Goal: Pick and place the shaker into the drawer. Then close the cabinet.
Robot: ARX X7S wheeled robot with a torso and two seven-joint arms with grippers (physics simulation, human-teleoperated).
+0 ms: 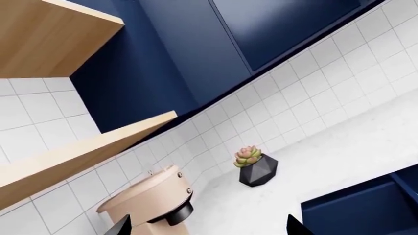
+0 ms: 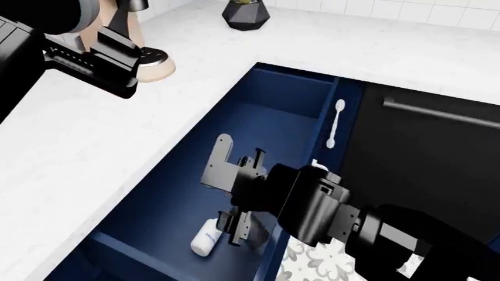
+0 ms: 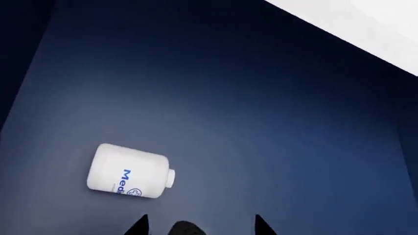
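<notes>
Head view shows the navy drawer (image 2: 258, 126) pulled far out from the cabinet, its front panel carrying a slim white handle (image 2: 335, 123). On the drawer floor, toward the near end, a small white medicine bottle with blue lettering lies on its side. The right end effector (image 2: 234, 229) hangs inside the drawer just beside the bottle, its 2 dark fingers pointing down; whether a fingertip touches the bottle cannot be told from here. In the right wrist view the medicine bottle rests on the blue floor, and the 2 fingertips at the frame edge stand spread apart with the dark shaker between them, clear of the bottle.

The left end effector (image 2: 109, 55) is raised over the white tabletop (image 2: 93, 146), well apart from the drawer, near a beige appliance (image 2: 152, 61) that stands by the tiled wall. In the left wrist view its 2 fingertips show at the frame edge, spread wide and holding nothing, with the beige appliance (image 1: 147, 200) close under them and a corner of the open drawer (image 1: 362, 210) to one side. A black faceted pot with a small succulent (image 1: 256, 166) sits on the tabletop against the tiles. Beside the drawer front is a black appliance front with a grey bar handle (image 2: 441, 111)
</notes>
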